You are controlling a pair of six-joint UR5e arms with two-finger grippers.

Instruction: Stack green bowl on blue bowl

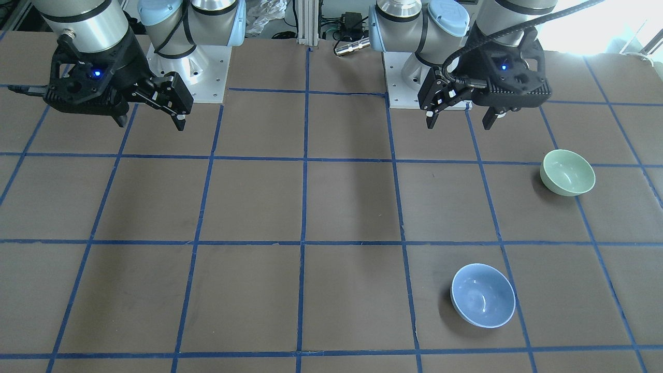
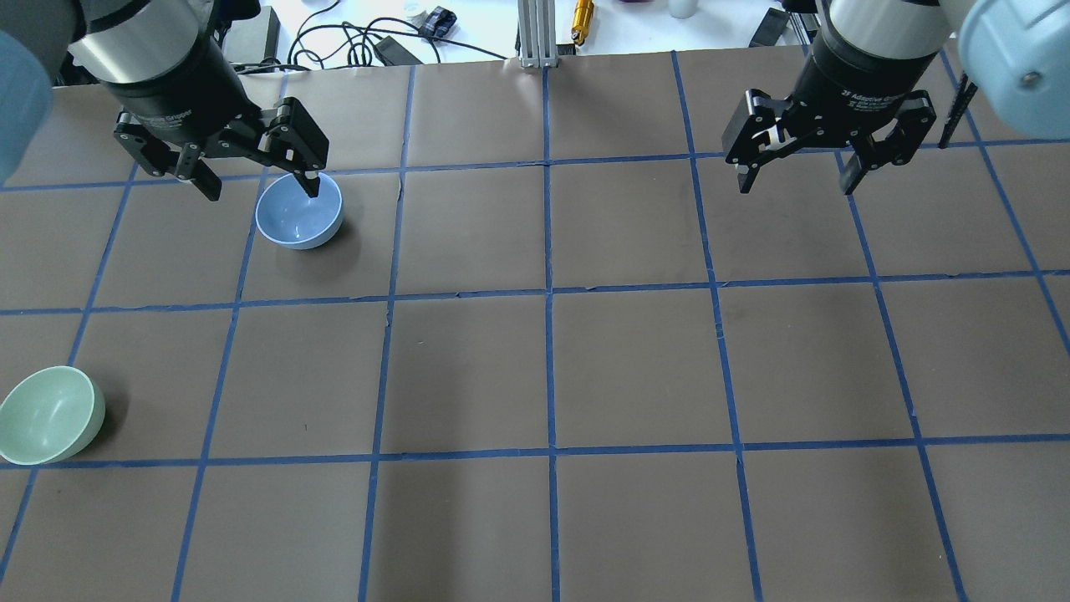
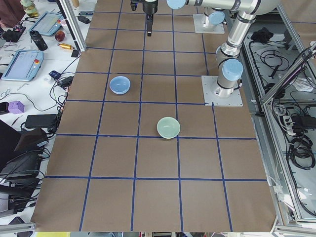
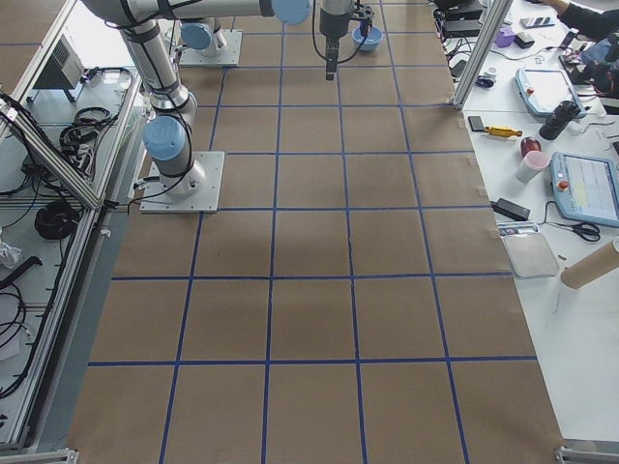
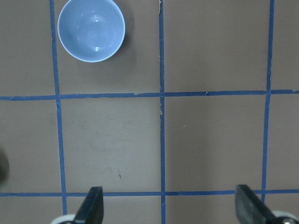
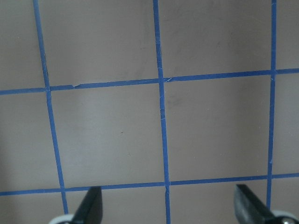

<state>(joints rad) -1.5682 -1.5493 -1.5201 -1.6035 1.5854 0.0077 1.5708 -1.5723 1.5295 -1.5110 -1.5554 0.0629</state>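
You have the green bowl (image 1: 567, 172) upright on the worktop (image 1: 342, 207) at the robot's left, well apart from the upright blue bowl (image 1: 483, 295). The left gripper (image 1: 460, 123) and right gripper (image 1: 151, 123) hang above, jaws wide.

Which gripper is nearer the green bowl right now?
Left. The left gripper hangs open above the table on the same side as the green bowl, touching nothing. The right gripper hangs open over the opposite side, much farther from the bowl.
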